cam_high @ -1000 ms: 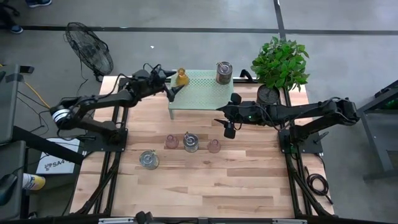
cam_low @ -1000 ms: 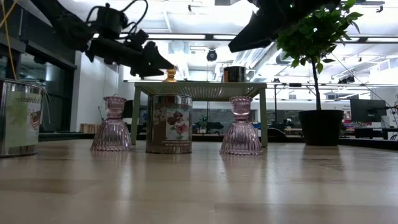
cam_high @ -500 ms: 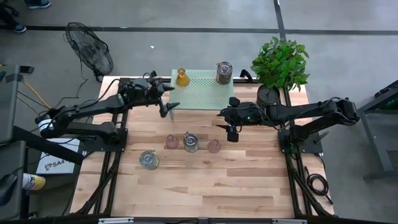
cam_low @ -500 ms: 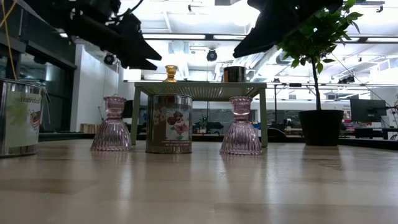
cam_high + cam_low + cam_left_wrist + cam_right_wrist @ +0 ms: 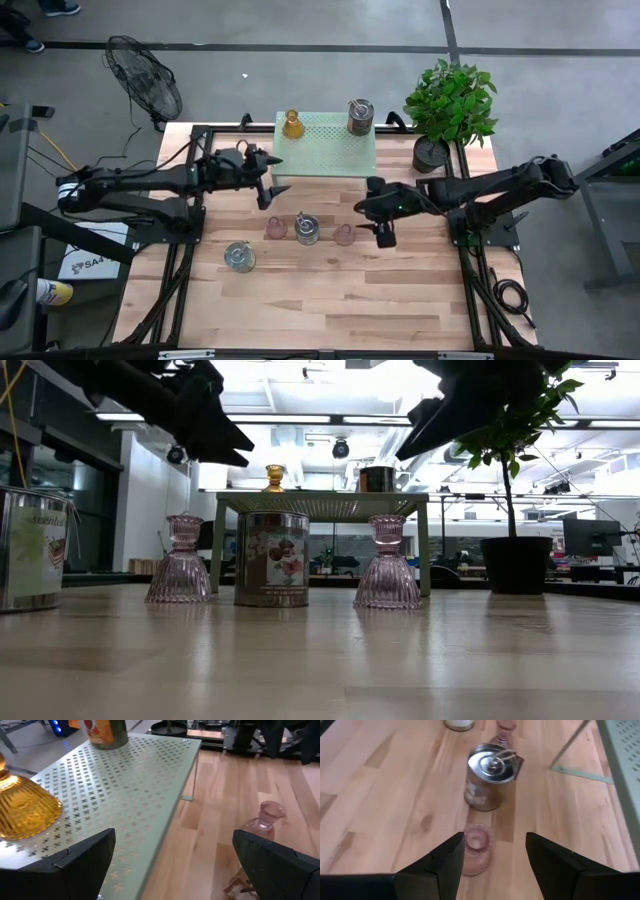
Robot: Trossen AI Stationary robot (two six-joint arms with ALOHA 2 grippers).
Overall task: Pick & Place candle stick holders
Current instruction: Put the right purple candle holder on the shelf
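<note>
Tabletop's pink holder [image 5: 476, 841] faces right gripper [image 5: 495, 857].

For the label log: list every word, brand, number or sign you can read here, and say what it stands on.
"SA": start of a word on the white sheet on the floor left of the table; the rest is too small to read.
Script on the silvery holder at the left edge of the low view: too blurred.
Floral label on the middle silvery holder: no readable words.

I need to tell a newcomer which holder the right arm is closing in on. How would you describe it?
Find the pale green perforated stand; three holders line up on the wood before it. Take the pink glass holder at the plant-side end, beside the open right gripper. Unlike its pink twin, it sits right of the floral metal tin.
</note>
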